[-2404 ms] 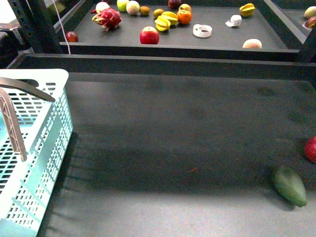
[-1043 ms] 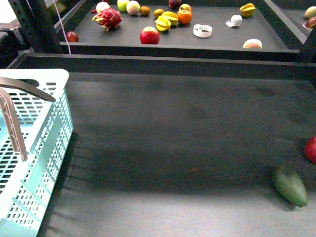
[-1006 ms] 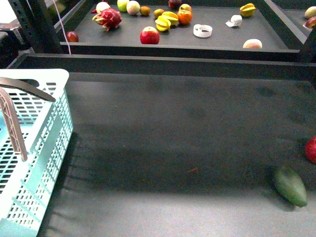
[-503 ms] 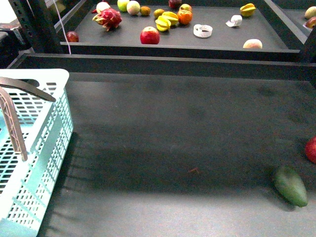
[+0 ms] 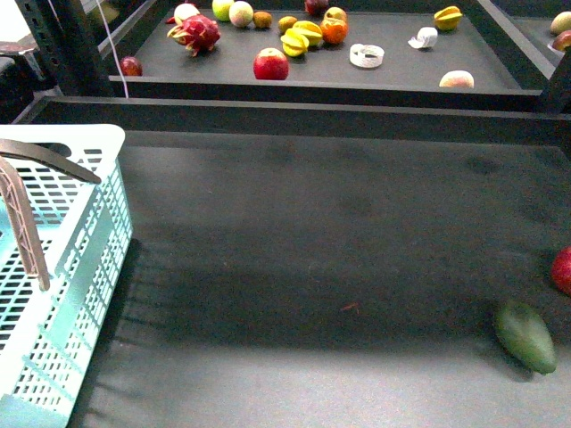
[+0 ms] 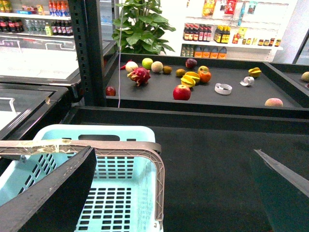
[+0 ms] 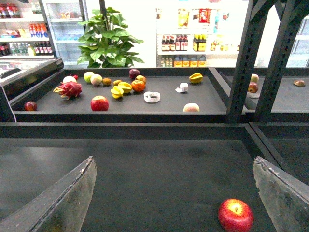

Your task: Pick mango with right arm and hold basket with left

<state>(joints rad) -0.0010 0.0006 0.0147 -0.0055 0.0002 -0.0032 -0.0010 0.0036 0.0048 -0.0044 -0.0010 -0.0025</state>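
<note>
the desk (image 5: 339, 232) carries the basket (image 5: 62, 143) at its left edge, with a handle (image 6: 120, 145) between the spread, empty fingers of the left tool (image 6: 174, 151). the right tool (image 7: 174, 162), also wide open and empty, faces the far shelf (image 7: 207, 108). a red apple lies on the desk, close ahead and to the right.

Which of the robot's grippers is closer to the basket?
Left. The left gripper hangs open over the basket; the right gripper is open too, with no basket in its view, only a red apple.
</note>
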